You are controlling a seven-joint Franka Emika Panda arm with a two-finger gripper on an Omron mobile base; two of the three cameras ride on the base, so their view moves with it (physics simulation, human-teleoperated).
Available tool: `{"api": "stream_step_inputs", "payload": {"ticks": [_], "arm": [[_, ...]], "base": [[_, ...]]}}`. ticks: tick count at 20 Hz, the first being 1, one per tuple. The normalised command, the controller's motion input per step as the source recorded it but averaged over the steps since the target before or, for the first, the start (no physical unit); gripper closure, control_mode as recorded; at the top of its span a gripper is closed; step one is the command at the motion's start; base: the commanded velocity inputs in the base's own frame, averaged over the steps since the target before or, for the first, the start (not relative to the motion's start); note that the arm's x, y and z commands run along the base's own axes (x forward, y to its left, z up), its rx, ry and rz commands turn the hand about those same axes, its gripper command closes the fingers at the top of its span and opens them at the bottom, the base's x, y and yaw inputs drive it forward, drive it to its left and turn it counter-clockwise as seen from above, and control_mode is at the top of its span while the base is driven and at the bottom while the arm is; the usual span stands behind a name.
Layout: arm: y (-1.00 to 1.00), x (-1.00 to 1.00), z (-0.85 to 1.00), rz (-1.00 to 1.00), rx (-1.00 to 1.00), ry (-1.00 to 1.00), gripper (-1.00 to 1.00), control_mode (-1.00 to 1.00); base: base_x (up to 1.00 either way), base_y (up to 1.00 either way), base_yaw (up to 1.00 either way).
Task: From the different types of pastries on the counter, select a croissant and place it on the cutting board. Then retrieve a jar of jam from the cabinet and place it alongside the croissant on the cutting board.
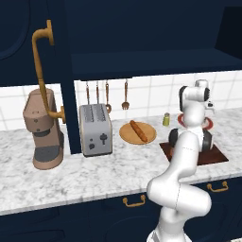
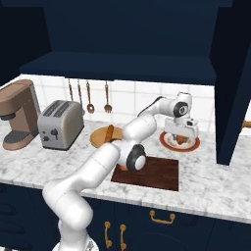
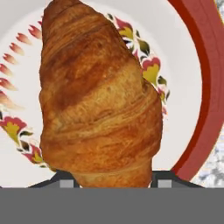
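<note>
We see our gripper down over the red-rimmed plate, its fingertips set either side of the croissant; they seem to be clamped on it, though the pastry hides the contact. The cutting board lies just beside the plate, on the counter. The long brown loaf rests on the round wooden plate.

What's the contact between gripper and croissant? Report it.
Cannot tell. Hand view: the gripper straddles the croissant, whose edges hide any gap at the fingertips.
</note>
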Motion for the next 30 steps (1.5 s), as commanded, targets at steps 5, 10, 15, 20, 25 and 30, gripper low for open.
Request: {"api": "stream_step_inputs", "payload": {"ticks": [5, 10, 15, 20, 25, 30], "arm": [[0.04, -0.47, 0.30, 0.00, 0.04, -0.04, 1.00, -1.00], [0.37, -0.37, 0.00, 0.00, -0.03, -0.08, 1.00, -1.00], [0.21, -0.64, 0.00, 0.00, -0.02, -0.03, 1.00, -1.00], [0.43, -0.72, 0.00, 0.00, -0.11, -0.08, 1.00, -1.00], [0.74, -0.67, -0.05, 0.00, -0.22, -0.23, 1.00, -1.00], [0.39, -0.86, -0.14, 0.00, -0.18, -0.26, 1.00, -1.00]], "base": [[0.00, 0.00, 0.00], [0.00, 0.00, 0.00], [0.00, 0.00, 0.00], [0.00, 0.00, 0.00], [0.00, 0.00, 0.00], [0.00, 0.00, 0.00]]}}
